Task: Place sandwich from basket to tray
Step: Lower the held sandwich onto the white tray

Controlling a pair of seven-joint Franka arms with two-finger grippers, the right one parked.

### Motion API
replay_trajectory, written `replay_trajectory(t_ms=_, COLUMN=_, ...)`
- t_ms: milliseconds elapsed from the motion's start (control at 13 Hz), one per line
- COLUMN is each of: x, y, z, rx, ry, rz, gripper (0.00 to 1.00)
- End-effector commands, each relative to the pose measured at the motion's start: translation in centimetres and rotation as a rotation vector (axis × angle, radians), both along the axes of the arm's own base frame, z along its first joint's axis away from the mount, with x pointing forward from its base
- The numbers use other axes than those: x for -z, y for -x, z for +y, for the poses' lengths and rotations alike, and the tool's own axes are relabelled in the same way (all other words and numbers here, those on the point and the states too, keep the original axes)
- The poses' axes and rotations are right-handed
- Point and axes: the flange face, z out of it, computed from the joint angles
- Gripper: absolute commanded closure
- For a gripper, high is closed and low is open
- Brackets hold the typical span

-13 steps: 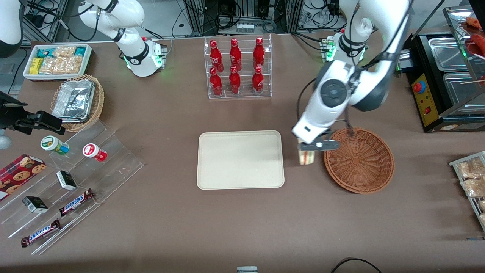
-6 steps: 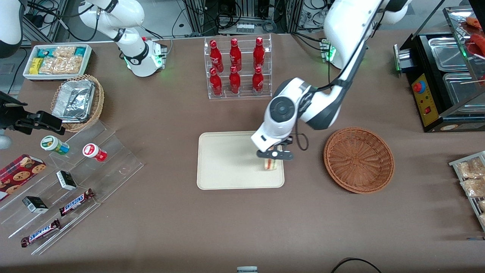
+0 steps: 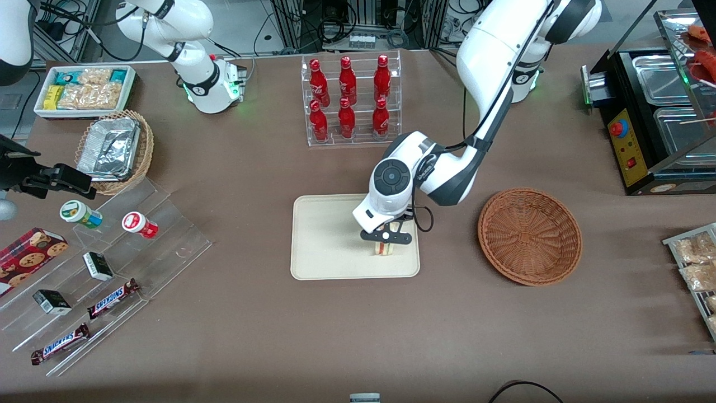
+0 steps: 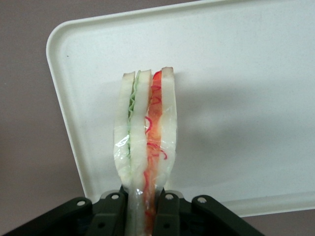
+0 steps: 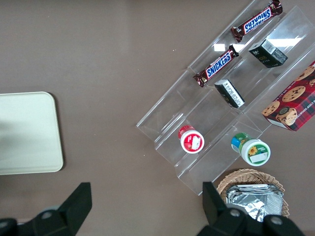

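My left gripper (image 3: pixel 385 239) is shut on the sandwich (image 3: pixel 384 248), a wedge of white bread wrapped in clear film, with green and red filling showing along its edge. It hangs just above the cream tray (image 3: pixel 327 238), over the part of the tray nearest the basket. In the left wrist view the sandwich (image 4: pixel 145 132) sticks out from between the black fingers (image 4: pixel 113 209), with the tray (image 4: pixel 246 88) under it. The reddish-brown wicker basket (image 3: pixel 530 235) stands beside the tray, toward the working arm's end of the table, with nothing in it.
A clear rack of red bottles (image 3: pixel 351 101) stands farther from the front camera than the tray. Toward the parked arm's end lie an acrylic stepped stand (image 3: pixel 106 274) with snack bars and cups, a foil-lined basket (image 3: pixel 114 150) and a white bin of snacks (image 3: pixel 85 89).
My left gripper has carried the sandwich from beside the basket's rim over the tray's edge, and now it is lower and farther over the tray.
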Motion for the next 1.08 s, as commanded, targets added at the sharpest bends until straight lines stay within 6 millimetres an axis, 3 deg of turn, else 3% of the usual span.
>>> replay_trajectory(t_ms=0, x=0.9, y=-0.5, z=-1.7, rx=-0.015, ry=-0.040, rz=-0.037, gripper=1.00)
replay_trajectory(t_ms=154, x=2.3, y=-0.5, z=-1.6, rx=-0.047, ry=-0.079, rz=-0.055, gripper=1.00)
replay_trajectory(t_ms=308, x=2.3, y=-0.6, z=-1.8, rx=-0.047, ry=-0.067, rz=-0.065, gripper=0.96)
replay_trajectory(t_ms=385, x=2.2, y=-0.6, z=-1.8, rx=-0.049, ry=-0.066, rz=-0.066, gripper=0.53)
replay_trajectory(t_ms=462, x=1.8, y=-0.8, z=-1.9, rx=-0.049, ry=-0.059, rz=-0.072, gripper=0.02)
replay_trajectory(t_ms=769, x=0.5, y=-1.1, z=-2.1, rx=-0.045, ry=-0.048, rz=-0.091, gripper=0.00)
replay_trajectory(t_ms=1000, x=-4.2, y=-2.3, z=-2.0, rx=-0.064, ry=-0.010, rz=-0.144, gripper=0.00)
